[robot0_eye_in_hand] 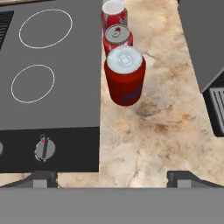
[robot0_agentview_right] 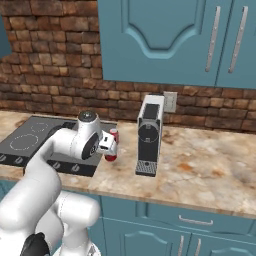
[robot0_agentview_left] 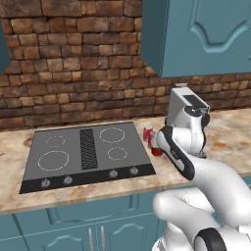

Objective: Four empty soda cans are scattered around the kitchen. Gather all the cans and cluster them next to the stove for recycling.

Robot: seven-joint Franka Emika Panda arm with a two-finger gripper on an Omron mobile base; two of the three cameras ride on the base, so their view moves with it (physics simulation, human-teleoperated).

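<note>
Arm: bent low over the counter [robot0_eye_in_hand: 166,113], my gripper [robot0_eye_in_hand: 112,178] spread wide, holding nothing.
Soda cans [robot0_eye_in_hand: 124,76]: three red, upright, lined beside the stove [robot0_eye_in_hand: 52,87].

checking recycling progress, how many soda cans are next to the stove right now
3 red cylindrical soda cans with silver tops, in a row on the marble counter beside the black glass stove: nearest, middle, farthest. Others may be hidden.

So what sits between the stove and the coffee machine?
Three red soda cans in a row beside the stove, on the counter left of the coffee machine, per the hand view.
</note>
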